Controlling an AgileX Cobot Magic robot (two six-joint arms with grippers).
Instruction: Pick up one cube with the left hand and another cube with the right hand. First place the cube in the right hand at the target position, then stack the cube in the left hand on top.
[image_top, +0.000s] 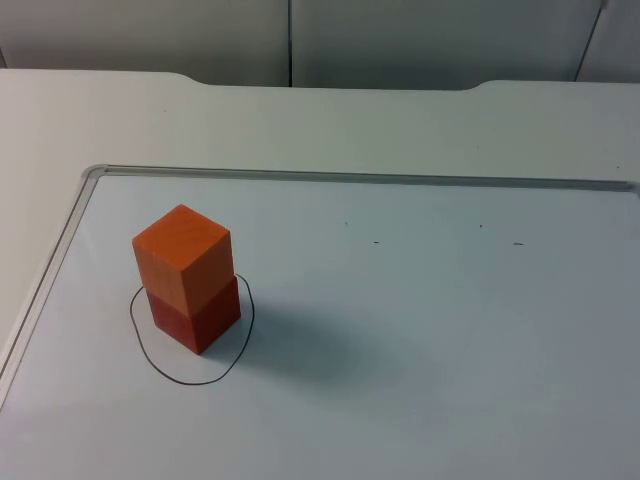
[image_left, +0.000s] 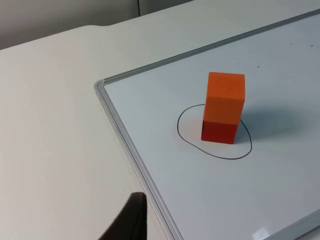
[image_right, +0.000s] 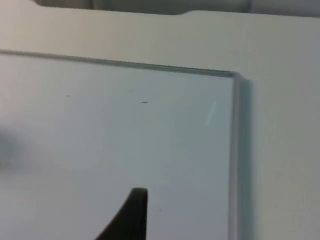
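Left gripper (image_left: 131, 220) is held above the bare table (image_left: 55, 140) just outside the whiteboard's frame (image_left: 125, 145); finger state cannot be told. Well apart from it, the orange cube (image_left: 225, 97) is stacked squarely on the red cube (image_left: 220, 131), inside the drawn black outline (image_left: 187, 140). Right gripper (image_right: 132, 215) is held over the whiteboard (image_right: 125, 145) near its far corner, state likewise undetermined. A grey partition wall (image_top: 150, 40) is noted behind the table.

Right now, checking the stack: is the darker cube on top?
No, the lighter orange cube sits on the darker red cube inside the drawn circle.
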